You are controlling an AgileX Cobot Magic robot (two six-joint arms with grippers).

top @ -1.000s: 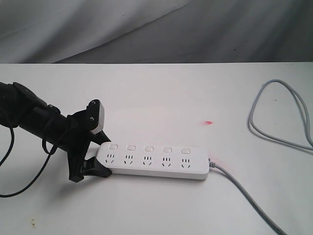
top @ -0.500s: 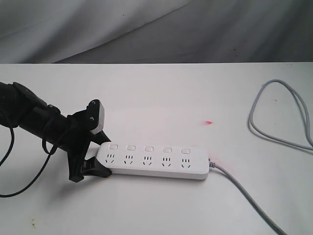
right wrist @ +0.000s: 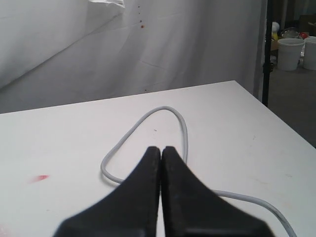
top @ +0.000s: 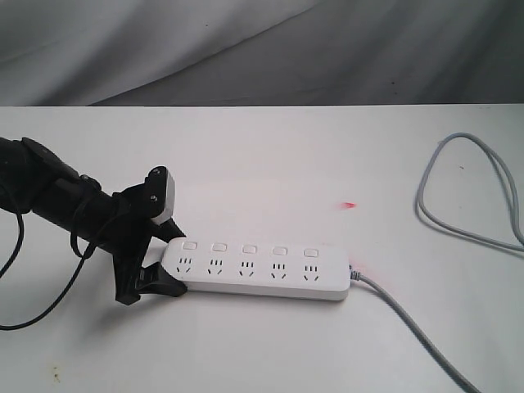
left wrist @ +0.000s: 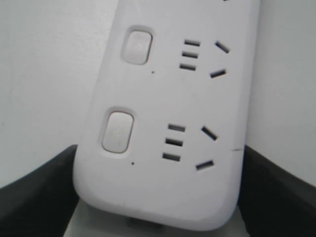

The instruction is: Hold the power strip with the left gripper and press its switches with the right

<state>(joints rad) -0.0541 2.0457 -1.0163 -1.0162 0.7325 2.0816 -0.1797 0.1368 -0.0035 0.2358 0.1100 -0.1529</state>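
The white power strip (top: 258, 272) lies flat on the white table, its row of switches (top: 250, 247) on the far side of the sockets. My left gripper (top: 166, 260) is shut on the strip's left end, one black finger on each long edge. In the left wrist view the strip (left wrist: 173, 128) fills the frame between both fingers (left wrist: 39, 190), with two switches (left wrist: 118, 132) showing. My right gripper (right wrist: 161, 151) is shut and empty. It hangs above the looped grey cord (right wrist: 168, 111), out of the exterior view and away from the strip.
The grey cord (top: 409, 327) runs from the strip's right end toward the front and loops at the far right (top: 467, 188). A small red mark (top: 350, 205) lies behind the strip. The right table edge, a black pole (right wrist: 268, 49) and white buckets (right wrist: 289, 53) show beyond.
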